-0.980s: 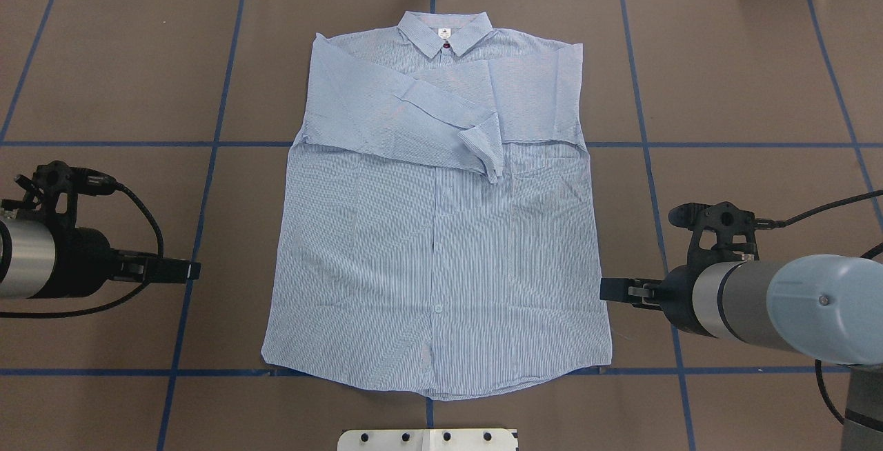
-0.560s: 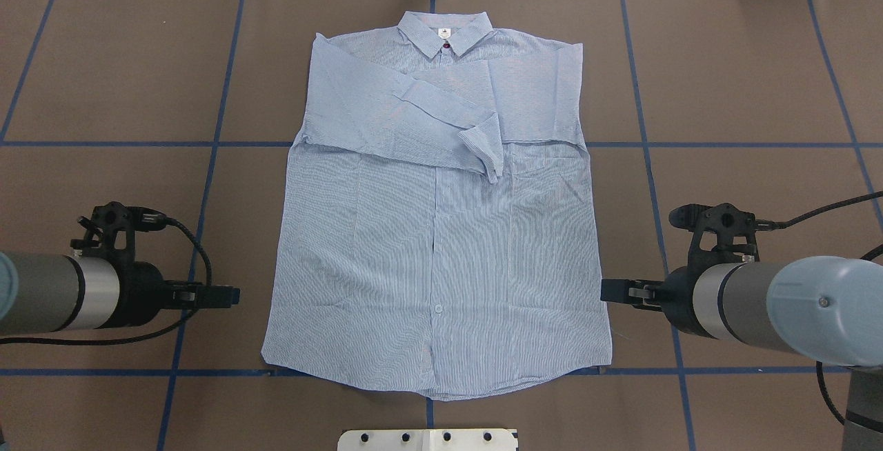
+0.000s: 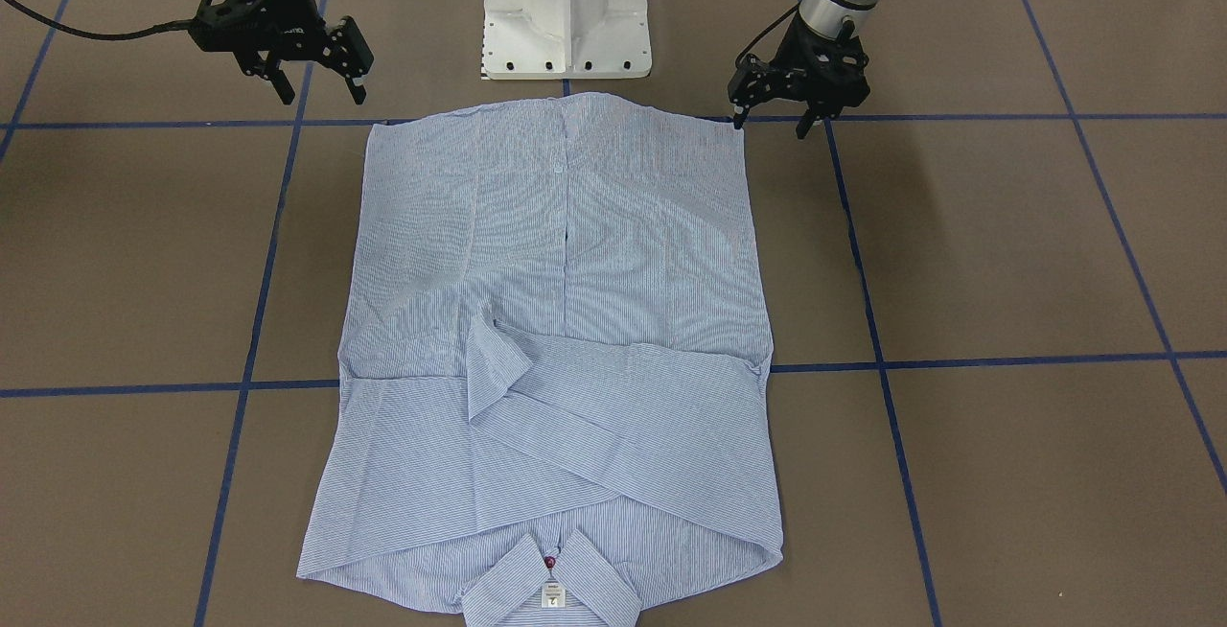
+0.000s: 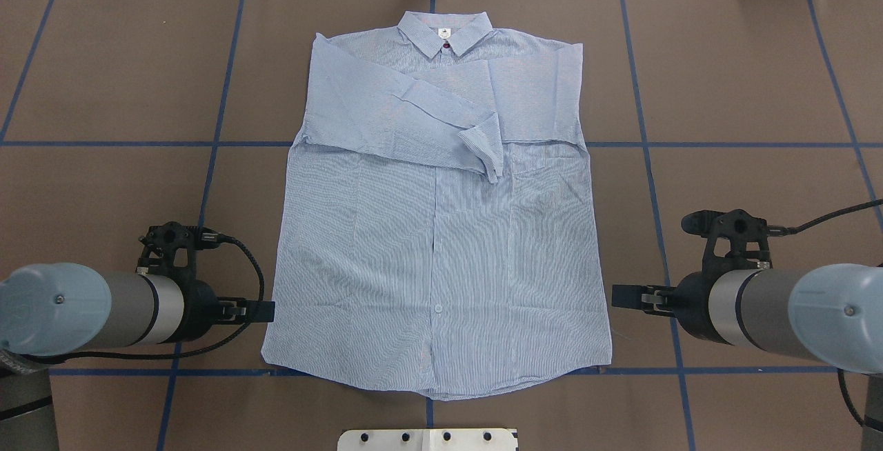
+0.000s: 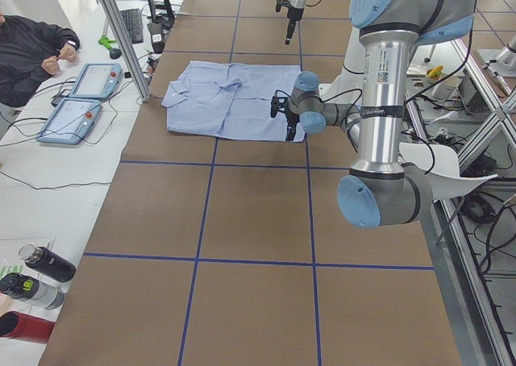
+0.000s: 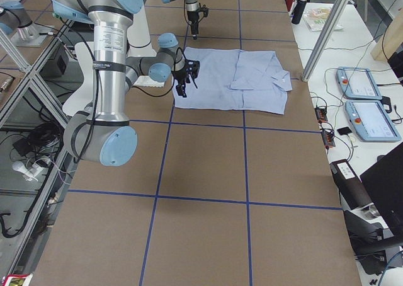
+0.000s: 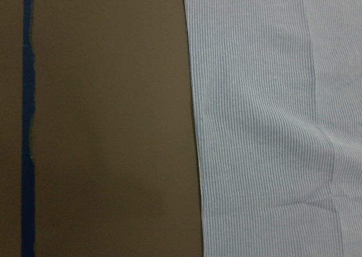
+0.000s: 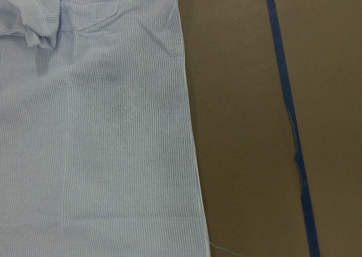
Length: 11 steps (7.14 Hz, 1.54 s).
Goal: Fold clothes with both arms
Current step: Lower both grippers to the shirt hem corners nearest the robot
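Observation:
The light blue striped shirt (image 4: 441, 216) lies flat and face up on the brown table, collar (image 4: 445, 29) at the far side, both sleeves folded across the chest. My left gripper (image 4: 265, 311) hovers open at the shirt's left side edge near the hem; in the front view the left gripper (image 3: 770, 127) has its fingers spread beside the hem corner. My right gripper (image 4: 621, 296) is open just off the right side edge, holding nothing, and the front view shows this right gripper (image 3: 323, 95) the same. The wrist views show the shirt edge (image 7: 271, 127) and cloth beside the taped table, the right one also the chest pocket (image 8: 96, 16).
The white base pedestal (image 3: 566, 4) stands just behind the hem. Blue tape lines (image 4: 207, 144) grid the table. On a side bench at the far end lie two control tablets (image 5: 81, 100), with a person (image 5: 32, 47) beside them and bottles (image 5: 40, 277) nearer the camera.
My left arm has swung in toward the shirt and back toward the hem, reaching its side edge. My right gripper shifted slightly outward and toward the hem. The shirt has not moved.

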Each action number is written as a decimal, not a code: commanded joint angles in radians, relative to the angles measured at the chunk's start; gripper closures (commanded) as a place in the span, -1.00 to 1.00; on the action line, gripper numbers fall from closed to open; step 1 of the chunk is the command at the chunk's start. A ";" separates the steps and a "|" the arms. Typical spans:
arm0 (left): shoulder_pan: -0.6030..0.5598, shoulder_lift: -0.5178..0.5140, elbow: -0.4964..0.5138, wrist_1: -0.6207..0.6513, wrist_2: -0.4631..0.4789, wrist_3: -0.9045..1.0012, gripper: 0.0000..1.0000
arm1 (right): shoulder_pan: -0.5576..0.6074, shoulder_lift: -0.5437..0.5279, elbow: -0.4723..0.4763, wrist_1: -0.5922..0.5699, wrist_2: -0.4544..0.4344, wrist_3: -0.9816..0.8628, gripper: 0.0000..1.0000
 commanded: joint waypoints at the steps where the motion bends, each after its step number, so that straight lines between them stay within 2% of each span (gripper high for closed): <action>1: 0.046 -0.010 0.000 0.019 0.038 -0.050 -0.99 | -0.001 -0.075 0.000 0.092 -0.001 0.000 -1.00; 4: 0.052 -0.119 0.000 0.203 0.039 -0.052 -0.99 | -0.003 -0.075 -0.001 0.092 -0.001 0.000 -1.00; 7: 0.061 -0.116 0.005 0.202 0.042 -0.054 -0.99 | -0.006 -0.073 -0.001 0.092 -0.001 0.000 -1.00; 11: 0.093 -0.113 0.017 0.185 0.096 -0.136 -0.99 | -0.007 -0.073 -0.001 0.092 -0.001 0.000 -1.00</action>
